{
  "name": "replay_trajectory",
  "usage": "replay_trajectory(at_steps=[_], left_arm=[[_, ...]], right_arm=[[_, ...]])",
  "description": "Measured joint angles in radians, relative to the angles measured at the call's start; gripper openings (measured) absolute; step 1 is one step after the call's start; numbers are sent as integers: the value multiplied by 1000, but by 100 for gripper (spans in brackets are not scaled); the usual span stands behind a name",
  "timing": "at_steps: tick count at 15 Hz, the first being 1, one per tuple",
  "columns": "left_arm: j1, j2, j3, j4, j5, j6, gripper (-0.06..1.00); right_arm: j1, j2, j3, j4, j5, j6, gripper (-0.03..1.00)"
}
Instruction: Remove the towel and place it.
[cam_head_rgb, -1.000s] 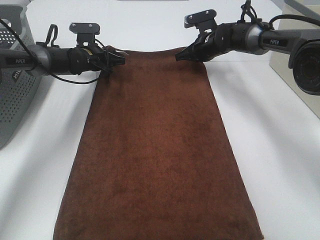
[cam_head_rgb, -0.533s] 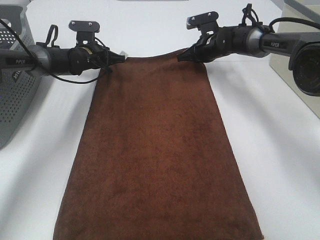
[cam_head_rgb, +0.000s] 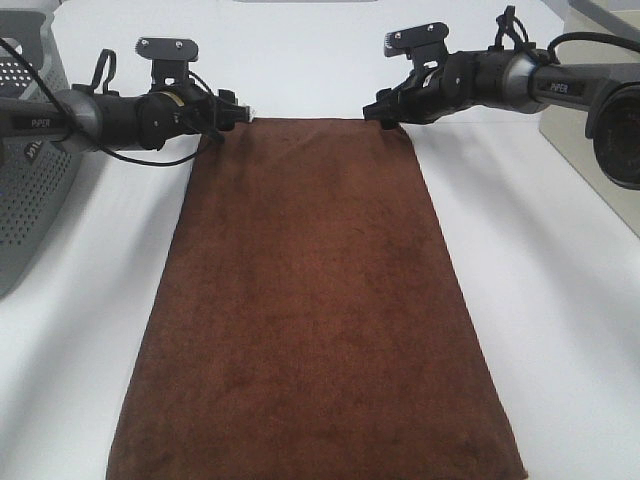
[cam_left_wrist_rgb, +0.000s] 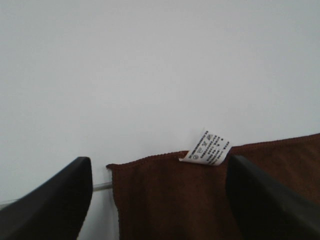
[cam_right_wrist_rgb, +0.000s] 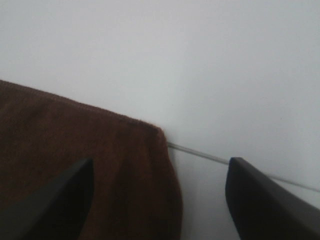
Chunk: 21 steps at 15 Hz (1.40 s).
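Exterior high view: the towel (cam_head_rgb: 315, 300), dark brown terry cloth, lies spread flat and lengthwise on the white table (cam_head_rgb: 560, 300), its far short edge straight across between the two arms and its near end running out of the bottom of the picture. The left gripper (cam_head_rgb: 228, 112) sits at the towel's far left corner, and the right gripper (cam_head_rgb: 384, 108) sits at the far right corner; from this height neither appears to have cloth between its fingers, though the fingertips are small and dark against the towel. A grey perforated basket (cam_head_rgb: 25, 170) stands at the left edge of the table, well apart from the towel, and a pale box-like object (cam_head_rgb: 565, 120) shows at the right edge. Left wrist view: the left gripper (cam_left_wrist_rgb: 159, 197) has its two black fingers (cam_left_wrist_rgb: 55, 200) spread wide, one on each side of the towel's corner (cam_left_wrist_rgb: 170, 200), with nothing clamped between them. The corner lies flat on the table, and a small white printed tag (cam_left_wrist_rgb: 207, 149) stands up at the cloth's edge near the further finger. Right wrist view: the right gripper (cam_right_wrist_rgb: 159, 200) likewise has its fingers (cam_right_wrist_rgb: 262, 200) parted wide and holds nothing. The towel's other far corner (cam_right_wrist_rgb: 100, 165) lies flat on the table, partly under one finger, while the second finger is over bare white surface, beside a thin seam line in the tabletop.
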Motion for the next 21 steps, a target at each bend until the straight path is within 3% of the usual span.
replay_trajectory(at_steps=[2,4,6,7,8,10,12,14,16,18,21], left_arm=[[0,-27,0,6,92,0,75],[0,-93,0,31,256,1,84],[0,-200,0,38,481,1,89],[0,-294,0,41,693,2,90],[0,-352,0,48,819,2,90],[0,-474,0,89,995,-8,90],[9,-578,0,163,1093,-37,90],[81,-648,-2,163,1188,-50,90],[202,-691,-2,126,1255,-61,90],[298,-726,-2,116,1307,-62,90],[344,-776,38,113,1404,-28,89]], right_arm=[[0,-32,0,19,135,1,73],[0,-127,0,44,281,4,74],[0,-264,0,74,437,4,74],[0,-361,-1,76,562,4,74],[0,-420,-3,76,653,15,74],[0,-526,-3,75,799,64,74],[-4,-607,-3,66,906,118,74],[-42,-673,-3,65,977,172,74],[-100,-725,-3,53,1036,209,74],[-128,-773,8,21,1044,214,74],[-128,-923,182,57,1043,213,74]])
